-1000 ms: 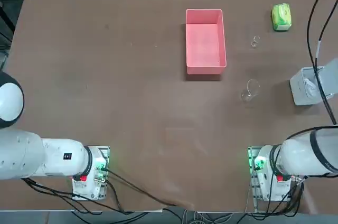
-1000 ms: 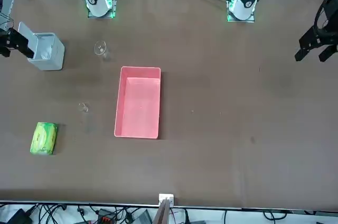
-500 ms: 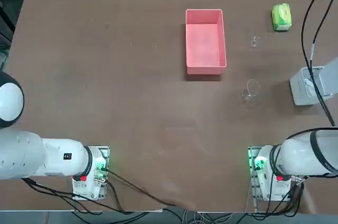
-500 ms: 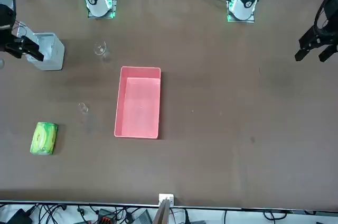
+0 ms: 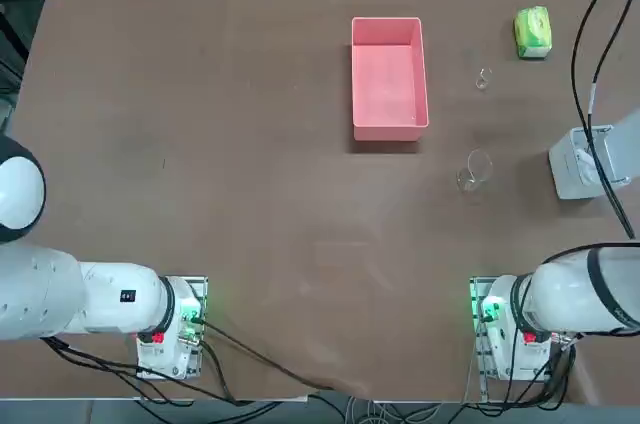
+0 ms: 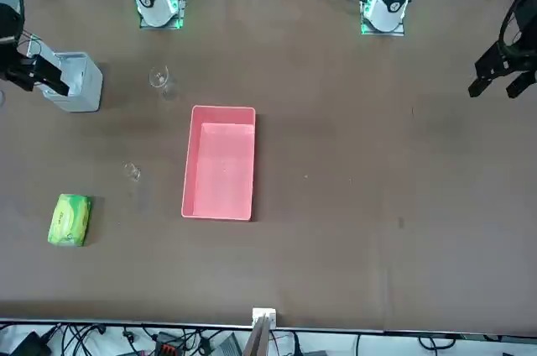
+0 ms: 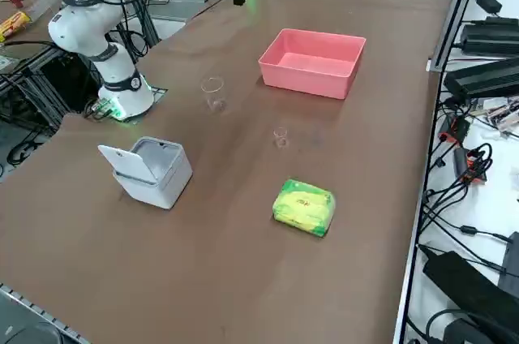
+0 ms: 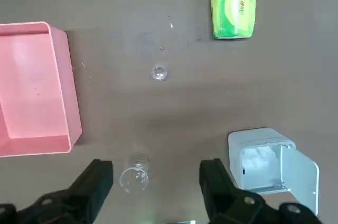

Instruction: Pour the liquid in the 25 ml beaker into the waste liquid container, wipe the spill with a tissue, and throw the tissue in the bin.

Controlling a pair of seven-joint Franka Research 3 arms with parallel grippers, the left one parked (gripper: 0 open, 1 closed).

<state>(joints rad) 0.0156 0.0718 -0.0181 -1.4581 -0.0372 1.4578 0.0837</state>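
Still at the approach step: the right gripper (image 8: 154,184), jaws apart and empty, hangs high above the counter (image 5: 250,164); the 25 ml beaker (image 8: 159,73) stands near the pink waste liquid container (image 8: 31,92), so descent onto it seems next

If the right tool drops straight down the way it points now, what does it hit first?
Probably the larger clear beaker, which sits between the open right tool's fingers in the wrist view; height is unclear, so it may meet bare table beside it.

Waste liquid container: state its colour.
Pink, plain throughout; the waste liquid container shows best in the top view.
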